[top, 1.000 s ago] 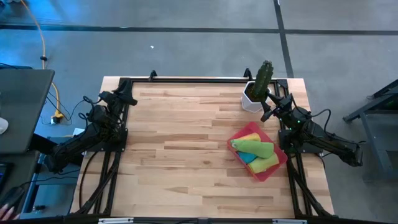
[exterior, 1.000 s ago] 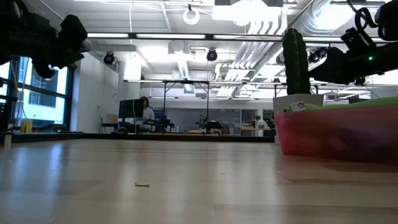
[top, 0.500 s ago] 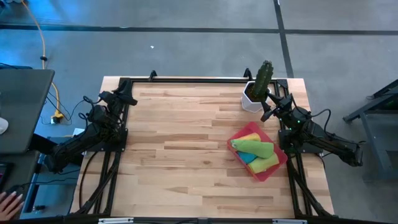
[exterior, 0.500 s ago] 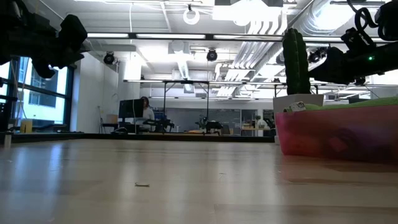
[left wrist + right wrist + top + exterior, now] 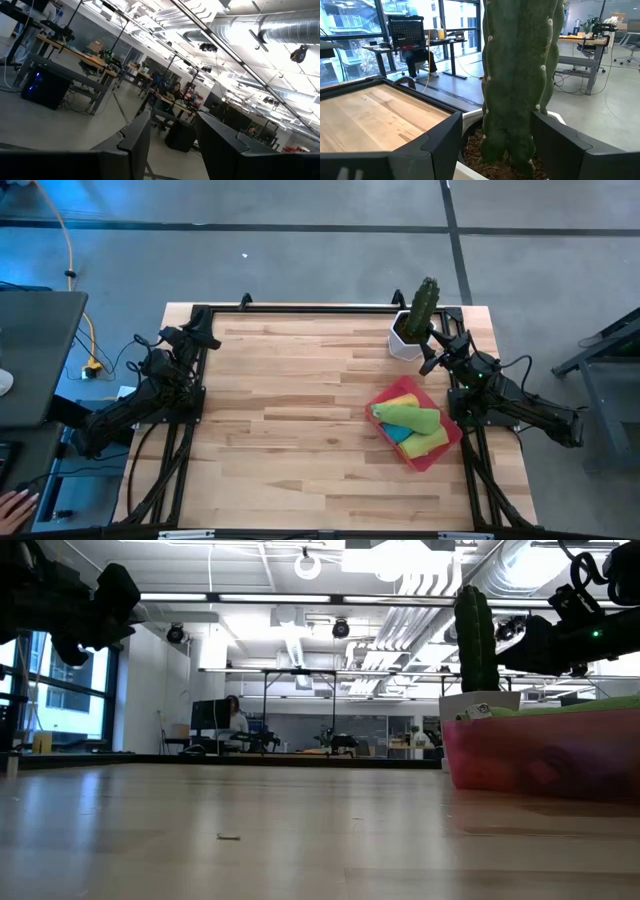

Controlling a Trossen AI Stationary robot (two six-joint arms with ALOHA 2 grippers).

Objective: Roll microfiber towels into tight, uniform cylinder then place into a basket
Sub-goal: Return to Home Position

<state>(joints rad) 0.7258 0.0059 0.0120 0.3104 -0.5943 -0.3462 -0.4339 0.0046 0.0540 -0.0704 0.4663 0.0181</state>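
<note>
Several rolled microfiber towels, yellow [image 5: 401,400], lime green [image 5: 413,418] and teal [image 5: 398,434], lie side by side in the pink-red basket [image 5: 441,450] at the table's right. The low view shows the basket's wall [image 5: 540,755] with green cloth [image 5: 600,703] just above its rim. My left gripper [image 5: 172,150] is held up at the table's far left corner [image 5: 205,338], open and with nothing between its fingers. Behind the basket, my right gripper [image 5: 495,150] is up by the far right edge [image 5: 435,350], open, pointing at the cactus and touching nothing.
A white pot with a green cactus [image 5: 420,315] [image 5: 517,75] stands at the far right, just in front of my right gripper's fingers. Bare wooden tabletop [image 5: 290,420] spreads across the middle and left. A black frame [image 5: 300,308] runs along the far edge.
</note>
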